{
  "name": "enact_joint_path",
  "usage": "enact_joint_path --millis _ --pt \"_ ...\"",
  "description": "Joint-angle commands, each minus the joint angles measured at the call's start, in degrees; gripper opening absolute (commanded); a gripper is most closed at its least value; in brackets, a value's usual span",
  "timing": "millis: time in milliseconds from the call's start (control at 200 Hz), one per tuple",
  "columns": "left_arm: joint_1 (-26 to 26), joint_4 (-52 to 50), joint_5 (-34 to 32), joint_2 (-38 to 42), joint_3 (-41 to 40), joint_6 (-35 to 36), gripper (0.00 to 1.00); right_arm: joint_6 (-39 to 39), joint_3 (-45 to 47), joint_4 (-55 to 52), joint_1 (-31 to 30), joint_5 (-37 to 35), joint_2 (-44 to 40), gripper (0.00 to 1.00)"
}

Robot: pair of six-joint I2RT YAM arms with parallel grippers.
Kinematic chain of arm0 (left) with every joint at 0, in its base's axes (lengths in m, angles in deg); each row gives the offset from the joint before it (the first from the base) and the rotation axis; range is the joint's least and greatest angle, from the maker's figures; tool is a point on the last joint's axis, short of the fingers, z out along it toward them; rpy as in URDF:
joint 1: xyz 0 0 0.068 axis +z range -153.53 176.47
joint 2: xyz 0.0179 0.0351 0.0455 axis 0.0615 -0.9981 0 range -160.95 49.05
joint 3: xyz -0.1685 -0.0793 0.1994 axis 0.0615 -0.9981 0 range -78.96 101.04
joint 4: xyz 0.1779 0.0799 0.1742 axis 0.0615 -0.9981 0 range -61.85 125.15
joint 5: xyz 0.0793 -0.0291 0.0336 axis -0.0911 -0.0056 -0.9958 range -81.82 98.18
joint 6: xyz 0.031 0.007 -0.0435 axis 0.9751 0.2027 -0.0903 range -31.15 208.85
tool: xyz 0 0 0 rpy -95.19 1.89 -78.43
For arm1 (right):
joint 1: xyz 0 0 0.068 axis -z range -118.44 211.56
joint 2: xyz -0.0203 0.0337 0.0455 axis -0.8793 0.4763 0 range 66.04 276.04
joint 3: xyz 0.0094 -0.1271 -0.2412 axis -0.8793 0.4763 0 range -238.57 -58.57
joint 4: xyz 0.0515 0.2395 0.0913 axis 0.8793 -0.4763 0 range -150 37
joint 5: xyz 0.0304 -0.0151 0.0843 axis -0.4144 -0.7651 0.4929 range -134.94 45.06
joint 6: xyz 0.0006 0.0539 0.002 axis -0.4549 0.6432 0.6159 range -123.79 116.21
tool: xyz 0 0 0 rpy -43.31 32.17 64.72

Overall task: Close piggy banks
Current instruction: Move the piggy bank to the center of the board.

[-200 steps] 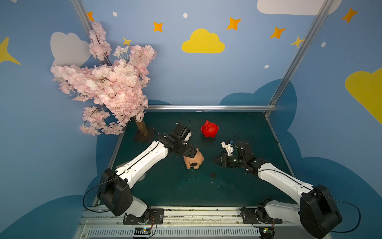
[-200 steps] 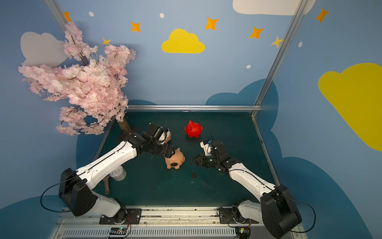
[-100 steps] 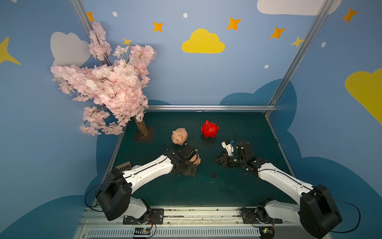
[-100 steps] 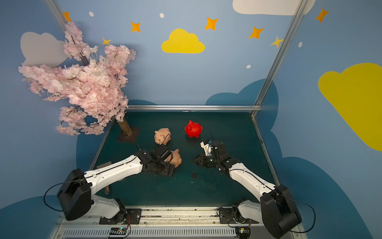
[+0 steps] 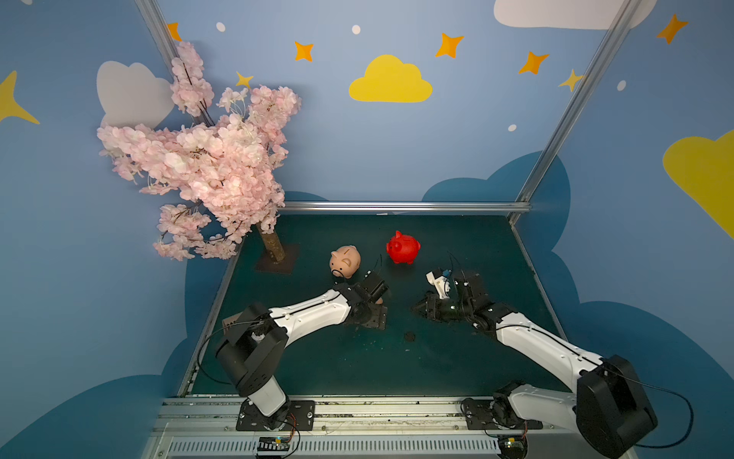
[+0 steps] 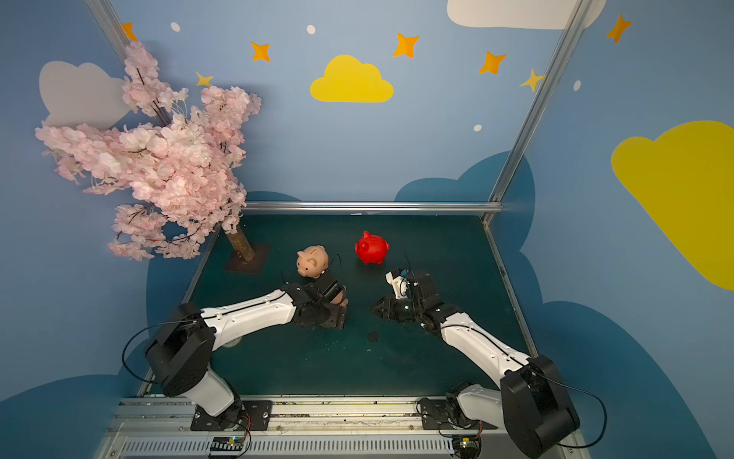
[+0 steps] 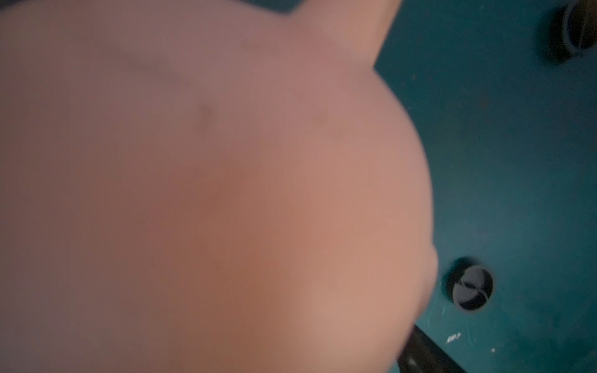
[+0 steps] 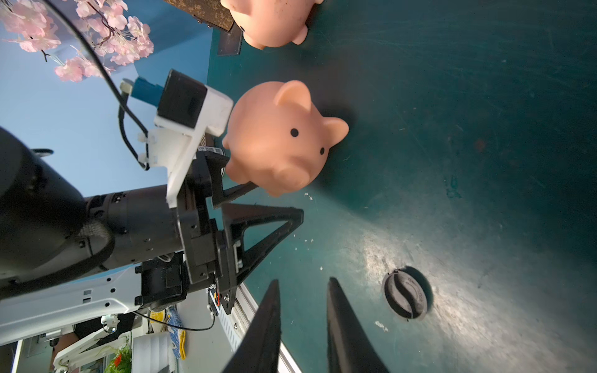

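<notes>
left hand (image 8: 279,199) was released, resting against the peach piggy bank (image 8: 277,139) mid-worktop (image 8: 452,129), not grasping it. it likely needed to straddle the body squarely before clenching. right hand (image 8: 303,280), released and empty, hovered near the plug (image 8: 405,297).

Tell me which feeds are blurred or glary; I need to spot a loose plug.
Left wrist view: the near pig fills most of it, badly out of focus; the plug beside it is soft too. Right wrist view: sharp, with a glare patch on the mat by the plug. Both top views: sharp, evenly lit, plug small and dark.
</notes>
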Motion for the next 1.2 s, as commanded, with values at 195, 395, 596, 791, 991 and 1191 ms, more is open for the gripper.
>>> enact_joint_path --millis 195,395,596,791,991,1191 --pt "3.37 3.73 -1.78 -7.12 7.13 3.77 0.89 0.16 0.54 -0.70 1.08 -0.67 -1.67 0.26" --pt "5.28 4.84 -1.21 -12.24 12.67 4.96 0.83 0.78 1.15 -0.26 1.53 -1.05 -1.58 0.26" --pt "6.56 4.83 -0.12 -17.61 19.12 6.86 0.81 1.06 1.38 -0.35 2.20 -1.05 -1.49 0.26" --pt "8.27 4.34 0.08 -22.10 24.22 7.57 0.80 1.15 1.24 -0.35 2.63 -1.05 -1.27 0.26" --pt "9.88 2.88 -0.72 -24.75 28.26 8.01 0.80 1.13 1.37 -0.51 3.02 -0.87 -1.14 0.26" --pt "11.35 2.85 -0.50 -25.11 30.24 8.61 0.81 1.14 1.37 -0.28 3.27 -0.57 -0.71 0.26"
